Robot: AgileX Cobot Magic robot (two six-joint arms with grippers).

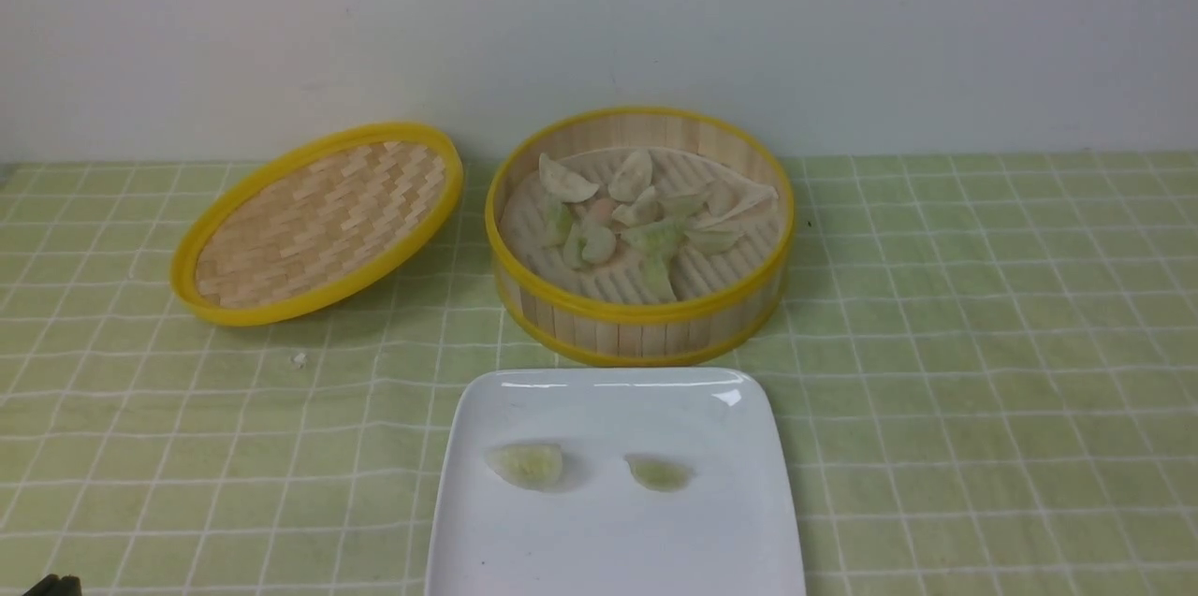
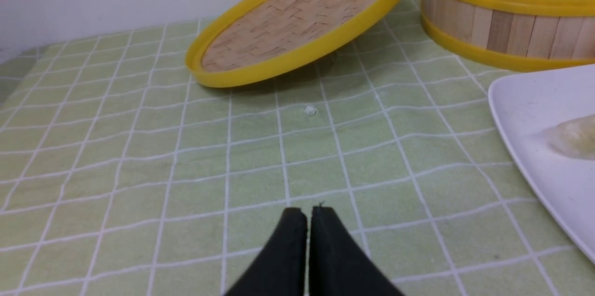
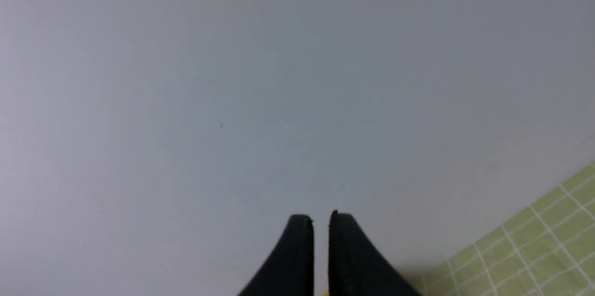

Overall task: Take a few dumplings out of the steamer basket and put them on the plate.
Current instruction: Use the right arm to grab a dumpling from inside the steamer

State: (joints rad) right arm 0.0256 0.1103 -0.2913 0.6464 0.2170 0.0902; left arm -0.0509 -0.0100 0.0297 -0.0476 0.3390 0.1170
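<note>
While the left gripper (image 2: pixel 307 210) and right gripper (image 3: pixel 320 216) sit closed, two dumplings (image 1: pixel 526 465) lie on one plate (image 1: pixel 608 540).

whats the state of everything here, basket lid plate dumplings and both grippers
basket: open, lid off, part full
lid: off, lying tilted to the left of the basket, woven face up
dumplings: most heaped in the basket, two lying apart on the plate
plate: in front of the basket, mostly bare
left gripper: shut, empty
right gripper: jaws all but together, empty
</note>
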